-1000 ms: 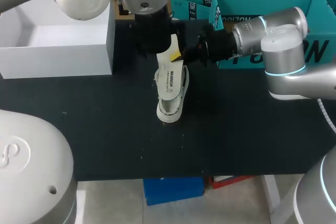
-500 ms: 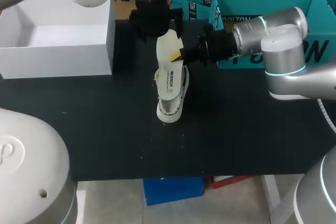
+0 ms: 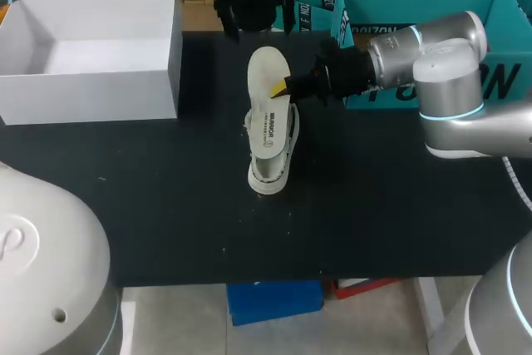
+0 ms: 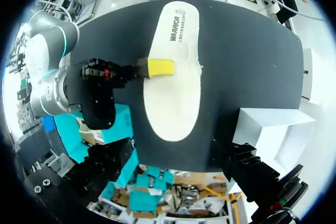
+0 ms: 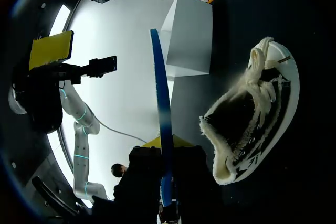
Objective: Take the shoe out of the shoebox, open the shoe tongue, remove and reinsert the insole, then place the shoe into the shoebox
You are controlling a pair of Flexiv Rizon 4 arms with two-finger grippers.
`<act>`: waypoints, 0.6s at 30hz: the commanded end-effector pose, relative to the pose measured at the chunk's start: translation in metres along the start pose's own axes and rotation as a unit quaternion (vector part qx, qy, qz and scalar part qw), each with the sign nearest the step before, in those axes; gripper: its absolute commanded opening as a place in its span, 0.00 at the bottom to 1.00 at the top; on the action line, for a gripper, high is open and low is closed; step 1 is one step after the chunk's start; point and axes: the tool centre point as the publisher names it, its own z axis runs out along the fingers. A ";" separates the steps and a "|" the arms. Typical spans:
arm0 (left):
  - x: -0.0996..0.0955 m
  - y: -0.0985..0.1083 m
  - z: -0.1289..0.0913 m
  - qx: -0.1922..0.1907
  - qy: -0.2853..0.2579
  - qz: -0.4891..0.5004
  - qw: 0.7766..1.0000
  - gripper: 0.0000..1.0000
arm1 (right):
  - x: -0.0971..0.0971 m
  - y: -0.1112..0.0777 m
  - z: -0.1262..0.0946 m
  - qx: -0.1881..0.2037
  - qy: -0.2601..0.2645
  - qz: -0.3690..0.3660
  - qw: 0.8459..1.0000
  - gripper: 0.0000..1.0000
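The insole [image 3: 268, 81] above the shoe [image 3: 269, 174] blocks its opening overhead

Item count, this moment:
- Shoe [image 3: 270, 151]: 1, white.
- Insole [image 3: 268, 76]: 1, separate from the shoe and counted on its own.
- Shoebox [image 3: 83, 97]: 1, white, no lid seen.
- Table [image 3: 166, 214]: 1, black top.
- Grippers: 2, the left gripper [image 3: 253, 27] and the right gripper [image 3: 283, 87], one per arm.
- Total loose items on the table: 2.
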 end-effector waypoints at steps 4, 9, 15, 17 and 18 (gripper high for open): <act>-0.003 0.016 0.008 0.017 0.003 -0.007 1.000 1.00 | -0.001 0.000 0.001 -0.001 0.000 0.000 1.000 0.00; -0.003 0.018 0.012 0.023 0.001 -0.009 1.000 1.00 | -0.001 0.000 0.001 -0.001 0.000 0.000 1.000 0.00; -0.002 0.010 0.004 0.018 -0.001 -0.006 1.000 1.00 | -0.001 0.000 0.001 -0.001 0.000 0.000 1.000 0.00; -0.001 0.006 0.001 0.016 -0.001 -0.005 1.000 1.00 | -0.001 0.000 0.001 -0.001 0.000 0.000 1.000 0.00; -0.001 0.003 0.000 0.015 -0.002 -0.005 1.000 1.00 | -0.001 0.000 0.001 -0.001 0.000 0.000 1.000 0.00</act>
